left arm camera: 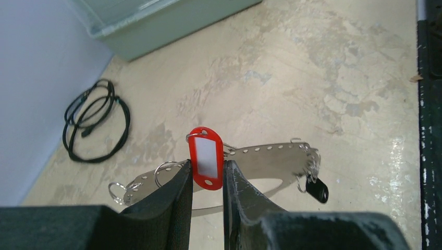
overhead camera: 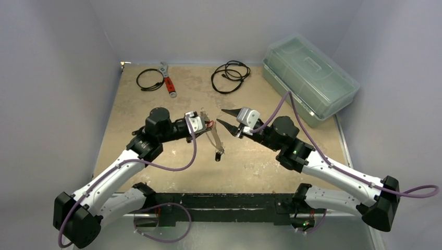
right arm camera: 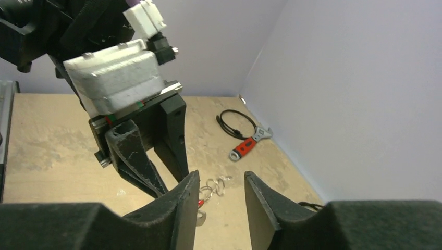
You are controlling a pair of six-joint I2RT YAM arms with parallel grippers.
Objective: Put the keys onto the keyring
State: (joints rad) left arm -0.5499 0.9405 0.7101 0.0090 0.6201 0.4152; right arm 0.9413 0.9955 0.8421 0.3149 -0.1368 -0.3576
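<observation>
My left gripper [left arm camera: 207,169] is shut on the red key [left arm camera: 206,159], a red plastic tag with a white label, and holds it upright above the table. Behind it hangs the keyring [left arm camera: 271,155], a floppy loop of perforated grey metal band with small split rings [left arm camera: 164,170]. A dark key [left arm camera: 317,190] dangles at its right end. In the top view the keyring [overhead camera: 212,136] hangs from the left gripper [overhead camera: 202,123], with the dark key [overhead camera: 218,155] at the bottom. My right gripper [overhead camera: 221,115] is open and empty just right of it. It faces the split rings [right arm camera: 216,185]. No blue key shows.
A red-handled wrench [overhead camera: 168,79] and a black coiled cable [overhead camera: 150,79] lie at the back left. A second cable [overhead camera: 229,76] is at the back centre. A pale green lidded box [overhead camera: 310,78] stands at the back right. Walls close in on three sides.
</observation>
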